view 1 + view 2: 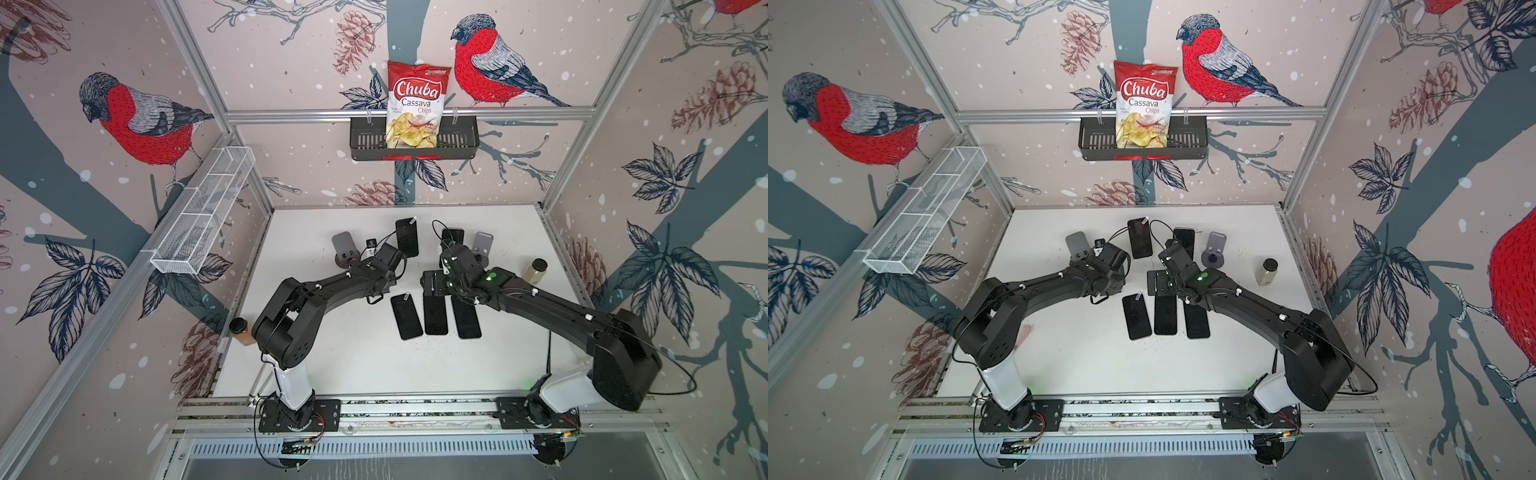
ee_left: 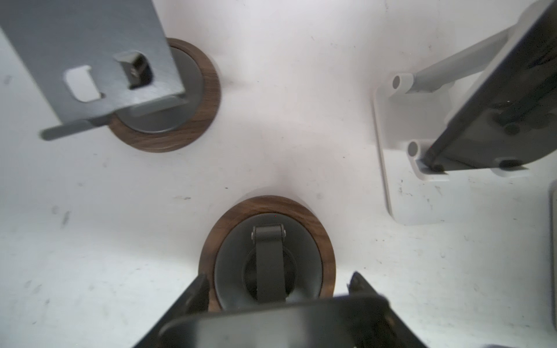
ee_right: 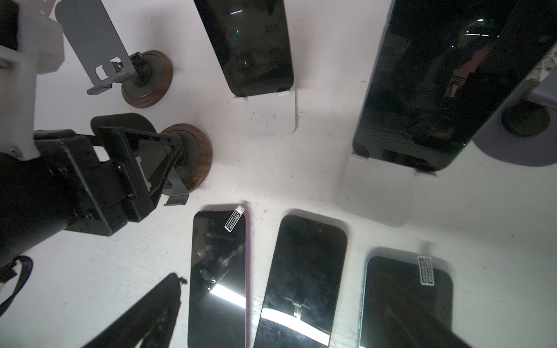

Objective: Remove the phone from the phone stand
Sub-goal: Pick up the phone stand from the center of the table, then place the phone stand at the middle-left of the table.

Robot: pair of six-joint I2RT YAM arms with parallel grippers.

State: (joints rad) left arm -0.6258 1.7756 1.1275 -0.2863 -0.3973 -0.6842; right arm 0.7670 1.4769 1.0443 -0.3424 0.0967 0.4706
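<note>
Two dark phones stand upright on white phone stands at the back of the table: one (image 1: 406, 237) (image 3: 247, 45) in the middle, the other (image 1: 453, 235) (image 3: 437, 90) to its right. My left gripper (image 1: 357, 259) (image 2: 278, 289) is at a wood-based stand (image 2: 211, 247) (image 3: 196, 144) with no phone on it. Its fingers press both ends of the stand's dark plate (image 2: 271, 322). My right gripper (image 1: 432, 282) (image 3: 289, 331) hangs open above three phones (image 3: 304, 271) lying flat, holding nothing.
An empty grey stand on a wooden base (image 2: 90, 54) (image 1: 344, 243) stands left of the held one. A purple empty stand (image 1: 482, 243) is at the back right. Jars stand at the right (image 1: 535, 270) and left (image 1: 241, 330) table edges. A chip bag (image 1: 415, 104) sits in the wall basket.
</note>
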